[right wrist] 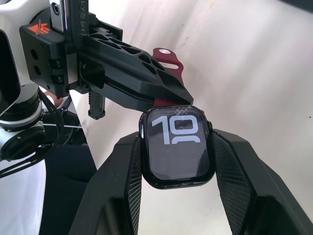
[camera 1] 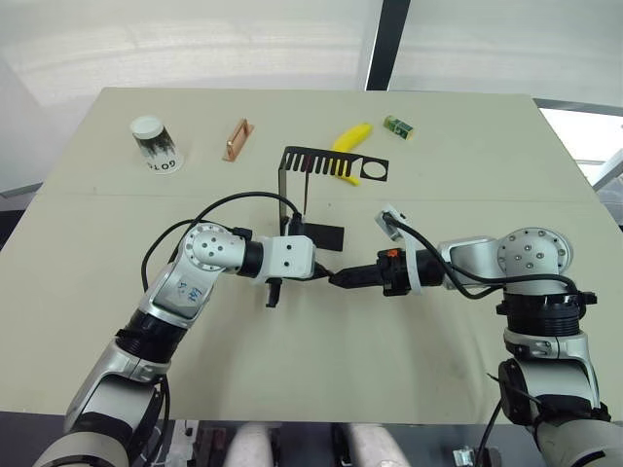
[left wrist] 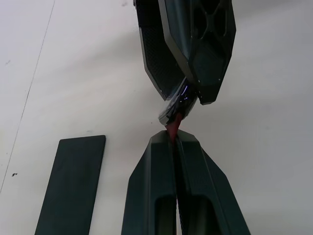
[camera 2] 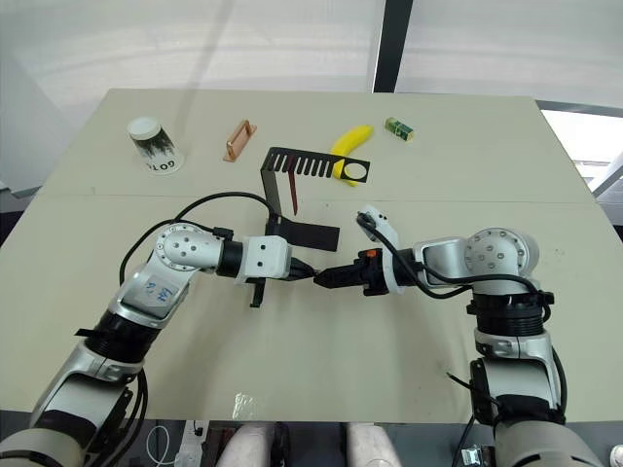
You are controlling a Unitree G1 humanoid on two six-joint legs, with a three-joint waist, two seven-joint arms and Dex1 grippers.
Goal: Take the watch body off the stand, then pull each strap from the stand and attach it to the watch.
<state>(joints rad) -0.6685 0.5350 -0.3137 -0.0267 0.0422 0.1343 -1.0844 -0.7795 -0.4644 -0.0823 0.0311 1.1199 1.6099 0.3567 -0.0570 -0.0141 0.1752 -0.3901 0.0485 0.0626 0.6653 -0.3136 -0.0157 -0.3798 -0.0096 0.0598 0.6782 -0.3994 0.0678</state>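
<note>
Nearest you, the two grippers meet tip to tip over the table point(camera 1: 409, 370), just in front of the stand's base.

Right gripper point(right wrist: 177, 147): fingers clamped on the watch body point(right wrist: 177, 146), one on each side edge. The screen faces the wrist camera, white digits readable. The body is off the stand, so count that step done.

Left gripper point(left wrist: 174, 139): fingers pinched together on a maroon strap point(left wrist: 173, 128). A short red end pokes out past the tips and runs into the edge of the watch body. In the right wrist view the rest of this strap point(right wrist: 168, 61) trails back along the left fingers, its rounded holed end farthest from the watch. Its long axis lies roughly along the left gripper, in line with both grippers, across in front of you. You cannot tell whether it is seated in its slot or merely touching; judge this as the first attachment under way.

Farther back, the stand point(camera 2: 313, 161) sits upright, ring hole empty. A second maroon strap point(camera 2: 294, 199) hangs straight down from the comb arm, long axis vertical. That one is yet to be pulled and fitted.

Beyond: banana point(camera 2: 352, 141), small green box point(camera 2: 398, 127), copper handle bar point(camera 2: 237, 140), paper cup point(camera 2: 154, 144).
</note>
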